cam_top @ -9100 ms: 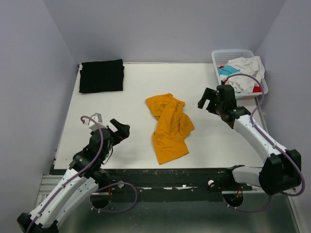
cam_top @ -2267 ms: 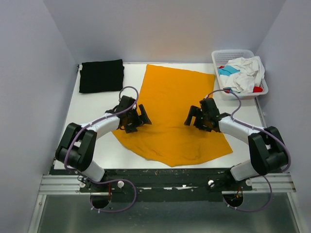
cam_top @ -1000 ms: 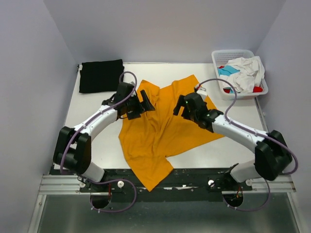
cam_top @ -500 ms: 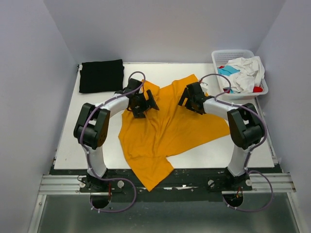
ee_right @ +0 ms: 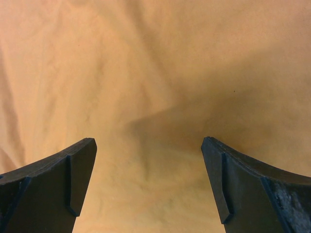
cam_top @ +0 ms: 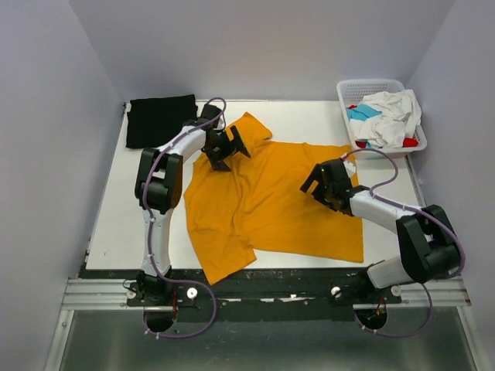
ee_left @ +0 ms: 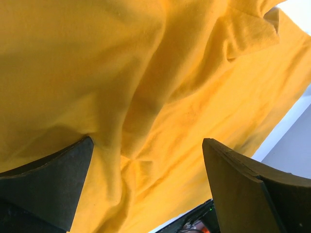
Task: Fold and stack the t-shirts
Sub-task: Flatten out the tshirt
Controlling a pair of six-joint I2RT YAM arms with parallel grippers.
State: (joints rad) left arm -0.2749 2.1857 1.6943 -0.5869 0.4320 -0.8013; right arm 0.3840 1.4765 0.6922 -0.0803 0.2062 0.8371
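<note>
The mustard-orange t-shirt (cam_top: 271, 201) lies spread over the middle of the white counter (cam_top: 116, 216). It is a soft matte knit, mostly flat, with shallow ridges and one short sleeve pointing toward the far edge. Its lower left corner reaches the counter's near edge.

The left tool (cam_top: 232, 144) sits over the shirt's far left part, jaws spread wide with nothing between them. Its wrist view shows rumpled folds and a thick diagonal crease under the dark, wedge-shaped fingers (ee_left: 48, 189). The right tool (cam_top: 321, 182) hovers low over the shirt's right side, equally wide and empty, with smooth, gently dimpled cloth below it.

A black t-shirt (cam_top: 161, 120) lies folded into a neat rectangle at the far left corner. At the far right, a white plastic lattice basket (cam_top: 371, 83) holds crumpled white (cam_top: 390, 108), teal (cam_top: 360, 113) and red (cam_top: 410, 142) cloth.
</note>
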